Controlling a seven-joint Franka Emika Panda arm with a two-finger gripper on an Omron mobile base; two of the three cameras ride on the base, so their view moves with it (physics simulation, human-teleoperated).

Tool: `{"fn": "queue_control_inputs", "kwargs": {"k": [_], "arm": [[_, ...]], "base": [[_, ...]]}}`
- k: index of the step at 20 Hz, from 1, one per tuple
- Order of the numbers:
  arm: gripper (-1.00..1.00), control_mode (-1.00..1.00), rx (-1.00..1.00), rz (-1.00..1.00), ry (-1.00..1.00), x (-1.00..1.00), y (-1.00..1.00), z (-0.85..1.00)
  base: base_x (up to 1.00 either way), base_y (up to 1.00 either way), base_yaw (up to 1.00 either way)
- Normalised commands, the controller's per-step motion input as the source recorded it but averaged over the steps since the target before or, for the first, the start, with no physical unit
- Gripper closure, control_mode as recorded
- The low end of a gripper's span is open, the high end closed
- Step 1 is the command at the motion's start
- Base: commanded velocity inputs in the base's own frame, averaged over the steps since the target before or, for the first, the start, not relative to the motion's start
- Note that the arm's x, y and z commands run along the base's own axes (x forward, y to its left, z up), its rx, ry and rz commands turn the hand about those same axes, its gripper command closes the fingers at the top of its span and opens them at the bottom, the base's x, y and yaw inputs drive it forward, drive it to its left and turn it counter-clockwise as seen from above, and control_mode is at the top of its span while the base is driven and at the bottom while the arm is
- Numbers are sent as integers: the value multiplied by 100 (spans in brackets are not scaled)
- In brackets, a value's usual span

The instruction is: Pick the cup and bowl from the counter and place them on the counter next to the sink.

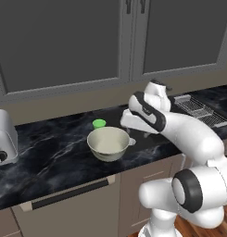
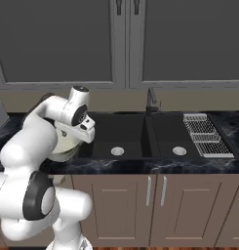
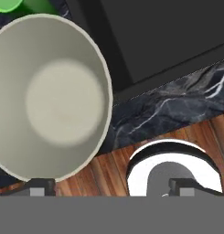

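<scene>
The cream-white bowl [image 1: 109, 143] sits on the black marble counter [image 1: 50, 148], with the small green cup [image 1: 99, 123] right behind it. My gripper [image 1: 132, 139] hangs just above the bowl's right rim, pointing down. In the hand view the bowl [image 3: 54, 96] spreads over the left half and the cup [image 3: 8, 4] peeks in at the top left corner. My gripper [image 3: 113, 186] is open wide, with its left fingertip [image 3: 40, 186] by the bowl's rim and nothing between the fingers. The arm hides most of the bowl [image 2: 62, 146] in the right base view.
The dark sink [image 2: 140, 132] with its curved faucet [image 2: 151, 102] lies just right of the bowl, and a wire rack [image 2: 204, 134] lies beyond it. A silver toaster [image 1: 3, 136] stands at the far left. The counter's front edge [image 3: 177, 105] drops to a wood floor.
</scene>
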Motion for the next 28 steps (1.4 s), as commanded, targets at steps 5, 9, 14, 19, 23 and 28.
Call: {"fn": "queue_control_inputs", "kwargs": {"k": [5, 9, 14, 19, 23, 28], "arm": [[-100, -100, -4, 30, 0, -30, -1, 2], [-100, -100, 0, 28, 0, -30, -21, 0], [-100, -100, 0, 17, -2, -34, -27, 0], [-100, -100, 0, 5, -7, -25, -19, 0], [-100, -100, 0, 1, -8, -16, -16, 0], [-100, -100, 0, 0, -11, -1, -3, -5]], "base": [[0, 0, 0], [0, 0, 0], [0, 0, 0], [0, 0, 0], [0, 0, 0], [0, 0, 0]]}}
